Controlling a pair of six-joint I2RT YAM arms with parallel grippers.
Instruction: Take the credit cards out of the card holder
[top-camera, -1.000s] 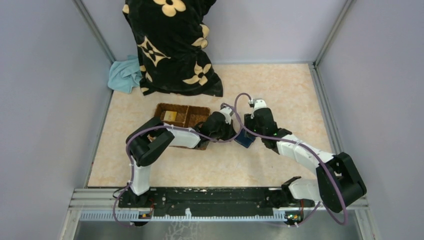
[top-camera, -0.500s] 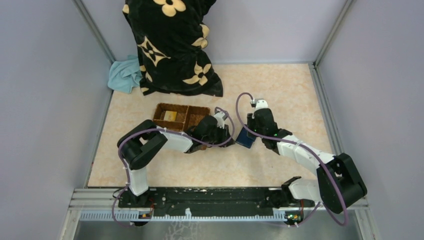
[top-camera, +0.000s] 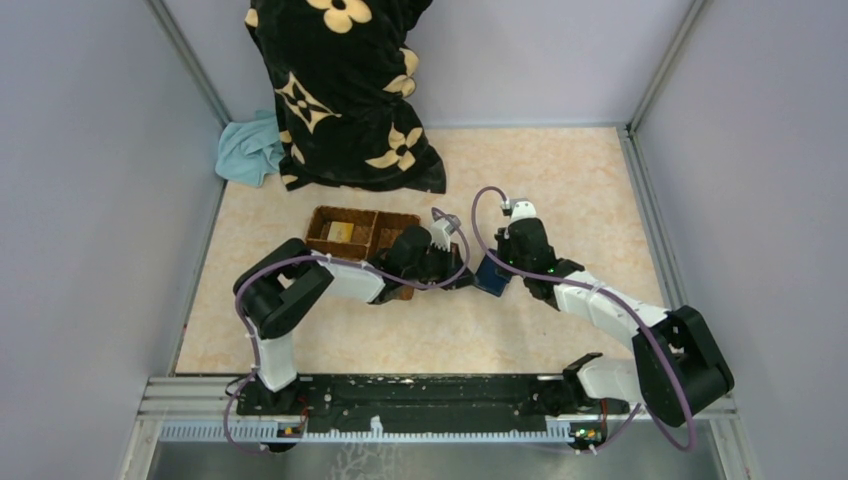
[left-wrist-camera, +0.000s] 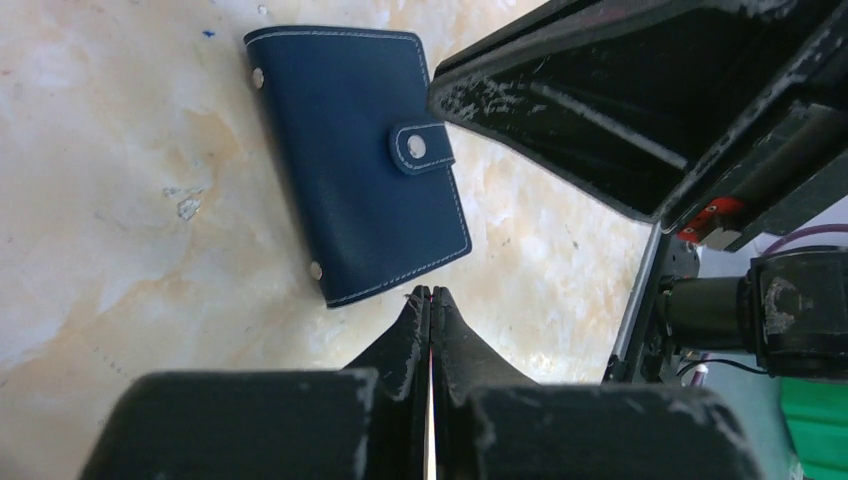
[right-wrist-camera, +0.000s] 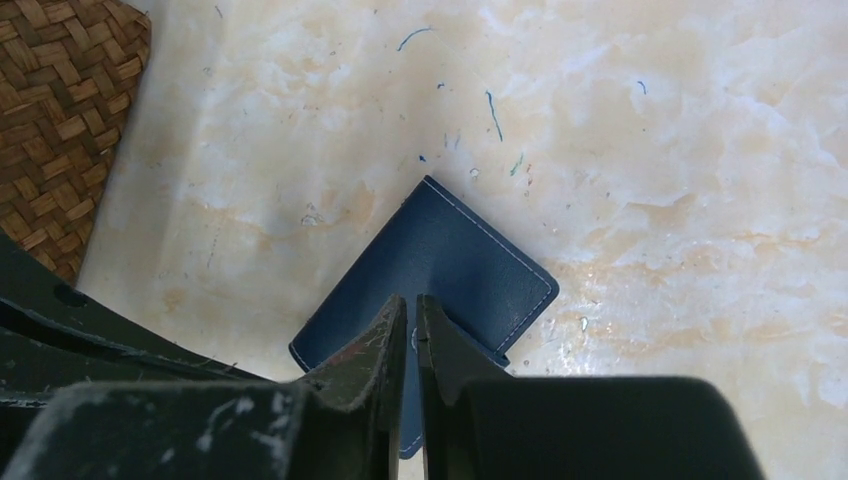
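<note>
Table (top-camera: 560, 180), beige marbled surface; black flower-print blanket (top-camera: 340, 90) heaped at far edge, left of centre, its top cut off by the frame; teal cloth (top-camera: 248, 150) at far left corner, partly tucked behind blanket.

Wicker basket (top-camera: 325, 215) left of surface centre; its right end hidden under the left arm; one yellowish credit card (top-camera: 340, 231) lies in its left compartment; any other cards not visible.

Card holder (left-wrist-camera: 355, 160) flat on surface just right of centre, between the two claws; folded, clasp (left-wrist-camera: 417, 147) snapped down; inside hidden.

Left gripper (left-wrist-camera: 430, 296) clenched, fingers pressed together on nothing, tips just beside holder's near edge.

Right gripper (right-wrist-camera: 410, 303) nearly clenched, thin slit between fingers, nothing seen in it; tips over holder and covering part of it; contact cannot be told.
</note>
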